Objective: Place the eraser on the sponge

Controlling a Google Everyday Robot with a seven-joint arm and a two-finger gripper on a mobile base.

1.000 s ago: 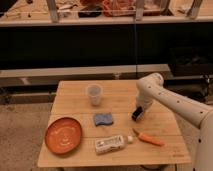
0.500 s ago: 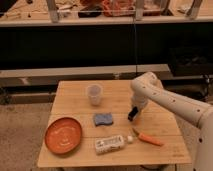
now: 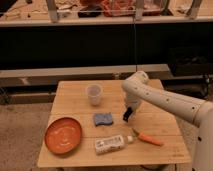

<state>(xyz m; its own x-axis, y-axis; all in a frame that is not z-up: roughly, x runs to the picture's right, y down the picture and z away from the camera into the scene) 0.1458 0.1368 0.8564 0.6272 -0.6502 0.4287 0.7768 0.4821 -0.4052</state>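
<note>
The blue-grey sponge [image 3: 103,119] lies flat near the middle of the wooden table [image 3: 75,100]. My gripper [image 3: 127,115] hangs just to the right of the sponge, a little above the tabletop, at the end of the white arm that reaches in from the right. A small black oblong piece, the eraser [image 3: 127,117], shows at the gripper's tip, and the gripper is shut on it. The eraser sits apart from the sponge, with a narrow gap of bare wood between them.
A clear plastic cup [image 3: 94,94] stands behind the sponge. An orange plate [image 3: 63,135] lies at the front left. A white tube-shaped bottle [image 3: 111,144] lies at the front middle, with a carrot [image 3: 148,138] to its right. Shelving runs behind the table.
The gripper with the eraser has moved left across the table, from right of centre to close beside the sponge. Nothing else on the table has shifted.
</note>
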